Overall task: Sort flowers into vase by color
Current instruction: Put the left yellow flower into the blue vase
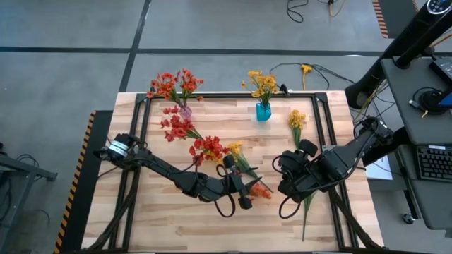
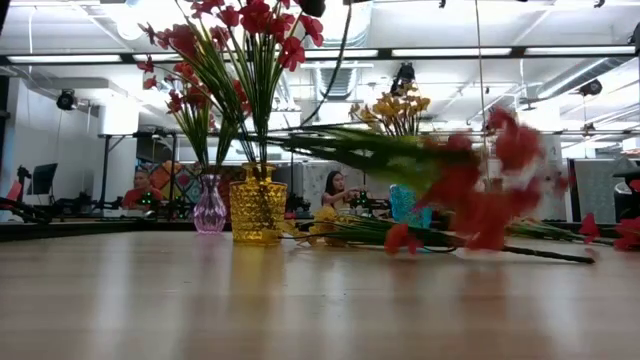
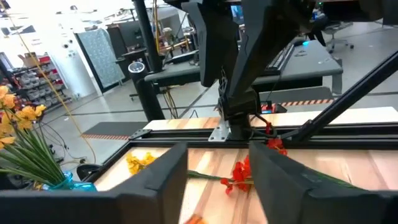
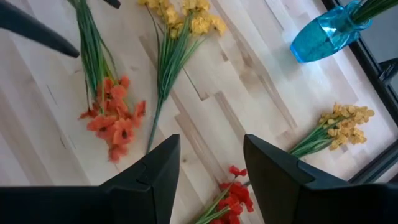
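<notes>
1. High view: the blue vase [image 1: 263,111] stands near the far edge of the table [image 1: 155,226] and holds yellow flowers [image 1: 262,82]. Well to its left a clear pink vase [image 1: 185,111] holds red flowers [image 1: 173,85]. More red sprigs [image 1: 176,128] lie on the wood nearer than the pink vase, and a yellow sprig [image 1: 296,120] lies just right of the blue vase.
2. Same view: the left gripper [image 1: 247,192] sits well nearer than the blue vase, beside an orange sprig [image 1: 260,189]; the right gripper [image 1: 288,173] is near it on the right. Neither grasp can be judged from here.
3. Low view: a yellow glass vase [image 2: 258,206] stands just right of the pink vase [image 2: 209,207], both with red flowers [image 2: 250,25]. The blue vase [image 2: 405,203] is farther right, half hidden by blurred red blossoms [image 2: 480,200].
4. Left wrist view: the left gripper [image 3: 217,180] has its fingers parted and empty, with a red sprig [image 3: 241,176] on the table beyond them. The blue vase [image 3: 59,182] is off to one side.
5. Right wrist view: the right gripper [image 4: 210,168] is released, fingers apart over bare wood; orange [image 4: 113,121], yellow [image 4: 186,18] and red [image 4: 233,198] sprigs lie around it, and the blue vase [image 4: 323,34] stands beyond.
</notes>
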`<action>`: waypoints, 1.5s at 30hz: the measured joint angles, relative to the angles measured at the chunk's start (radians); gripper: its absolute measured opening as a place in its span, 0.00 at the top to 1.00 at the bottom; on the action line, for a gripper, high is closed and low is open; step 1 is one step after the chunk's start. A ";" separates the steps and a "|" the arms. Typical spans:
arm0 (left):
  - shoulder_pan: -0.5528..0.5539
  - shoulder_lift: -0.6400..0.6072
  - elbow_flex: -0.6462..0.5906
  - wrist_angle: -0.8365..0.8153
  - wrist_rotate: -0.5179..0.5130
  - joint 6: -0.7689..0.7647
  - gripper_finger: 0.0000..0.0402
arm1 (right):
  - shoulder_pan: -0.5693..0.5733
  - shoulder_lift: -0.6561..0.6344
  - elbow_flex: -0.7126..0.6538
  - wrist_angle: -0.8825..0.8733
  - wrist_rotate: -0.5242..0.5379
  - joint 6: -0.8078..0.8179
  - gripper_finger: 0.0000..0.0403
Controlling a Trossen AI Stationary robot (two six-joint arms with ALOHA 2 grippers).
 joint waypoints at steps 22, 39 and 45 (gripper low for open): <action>-0.016 0.000 0.281 -1.000 0.220 -0.412 0.30 | 0.000 0.000 0.000 0.004 -0.004 0.000 0.52; -0.011 0.007 0.529 -1.565 0.541 -0.596 0.29 | 0.000 0.000 0.000 0.006 -0.027 0.000 0.52; -0.016 0.007 0.594 -1.669 0.464 -0.618 0.29 | 0.000 0.000 -0.009 0.012 -0.018 -0.001 0.52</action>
